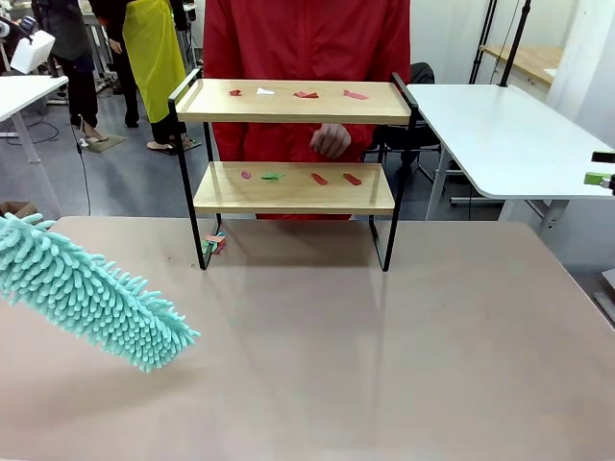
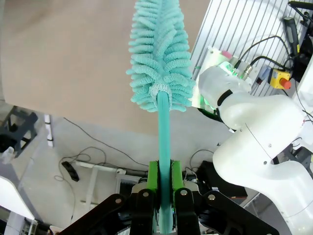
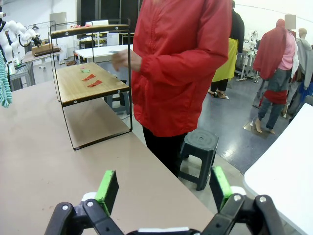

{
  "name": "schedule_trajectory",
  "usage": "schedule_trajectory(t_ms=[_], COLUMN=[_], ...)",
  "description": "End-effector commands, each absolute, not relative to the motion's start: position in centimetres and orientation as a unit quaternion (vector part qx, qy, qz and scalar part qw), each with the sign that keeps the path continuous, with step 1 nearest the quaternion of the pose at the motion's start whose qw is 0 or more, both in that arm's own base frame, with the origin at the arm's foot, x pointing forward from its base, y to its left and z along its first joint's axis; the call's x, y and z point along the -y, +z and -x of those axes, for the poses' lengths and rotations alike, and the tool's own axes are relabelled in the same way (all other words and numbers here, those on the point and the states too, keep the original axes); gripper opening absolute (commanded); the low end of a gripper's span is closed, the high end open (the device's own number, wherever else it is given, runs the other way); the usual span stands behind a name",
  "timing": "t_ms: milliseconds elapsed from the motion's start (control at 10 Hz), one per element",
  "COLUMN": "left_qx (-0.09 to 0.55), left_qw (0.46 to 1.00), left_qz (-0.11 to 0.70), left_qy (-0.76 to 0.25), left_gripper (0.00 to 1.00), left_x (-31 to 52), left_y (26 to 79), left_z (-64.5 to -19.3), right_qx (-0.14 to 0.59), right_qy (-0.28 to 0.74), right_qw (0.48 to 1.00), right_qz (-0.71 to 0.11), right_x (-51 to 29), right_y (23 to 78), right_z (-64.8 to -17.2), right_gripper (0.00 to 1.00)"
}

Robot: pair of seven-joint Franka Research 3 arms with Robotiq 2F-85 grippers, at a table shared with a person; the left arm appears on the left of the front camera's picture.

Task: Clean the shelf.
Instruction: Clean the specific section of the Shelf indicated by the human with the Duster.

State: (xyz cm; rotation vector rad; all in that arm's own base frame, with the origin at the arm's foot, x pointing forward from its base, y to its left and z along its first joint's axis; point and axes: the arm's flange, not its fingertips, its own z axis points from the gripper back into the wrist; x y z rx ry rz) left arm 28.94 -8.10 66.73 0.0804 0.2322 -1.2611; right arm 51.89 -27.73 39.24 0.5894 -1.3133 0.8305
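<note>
The shelf (image 1: 293, 113) stands at the table's far middle, with a person in red (image 1: 307, 38) right behind it. Small red, white and pink paper scraps (image 1: 306, 94) lie on its top board, and more scraps (image 1: 319, 179) on the lower board. My left gripper (image 2: 165, 169) is shut on the teal handle of a fluffy teal duster (image 2: 159, 58). The duster (image 1: 86, 298) hangs low over the table's left side, well short of the shelf. My right gripper (image 3: 164, 188) is open and holds nothing, off the table's right end. The shelf (image 3: 90, 85) lies far to its left.
The person's hand (image 1: 331, 140) hovers between the two boards at the back. A few scraps (image 1: 213, 242) lie on the table by the shelf's left foot. A dark stool (image 3: 198, 147) stands beside the person. A white table (image 1: 509, 134) is at the right.
</note>
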Motion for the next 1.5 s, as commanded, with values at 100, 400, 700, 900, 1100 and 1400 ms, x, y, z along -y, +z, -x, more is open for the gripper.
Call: schedule_trajectory(t_ms=[100, 400, 700, 900, 1100, 1400], left_qx=[-0.108, -0.108, -0.108, -0.108, -0.108, -0.092], left_qw=[0.805, 0.805, 0.805, 0.805, 0.805, 0.784], left_qz=[-0.034, -0.034, -0.034, -0.034, -0.034, -0.035], left_qy=[-0.582, -0.582, -0.582, -0.582, -0.582, -0.613], left_gripper=[0.13, 0.13, 0.13, 0.13, 0.13, 0.13], left_x=[8.1, 8.1, 8.1, 8.1, 8.1, 7.99], left_y=[66.91, 66.91, 66.91, 66.91, 66.91, 66.66], left_z=[-28.65, -28.65, -28.65, -28.65, -28.65, -29.25], right_qx=[0.579, 0.579, 0.579, 0.579, 0.579, 0.579], right_qy=[0.367, 0.367, 0.367, 0.367, 0.367, 0.367], right_qw=[0.679, 0.679, 0.679, 0.679, 0.679, 0.679], right_qz=[-0.262, -0.262, -0.262, -0.262, -0.262, -0.262], right_x=[27.52, 27.52, 27.52, 27.52, 27.52, 27.52], right_y=[39.83, 39.83, 39.83, 39.83, 39.83, 39.83], right_z=[-52.02, -52.02, -52.02, -52.02, -52.02, -52.02], right_gripper=[1.0, 1.0, 1.0, 1.0, 1.0, 1.0])
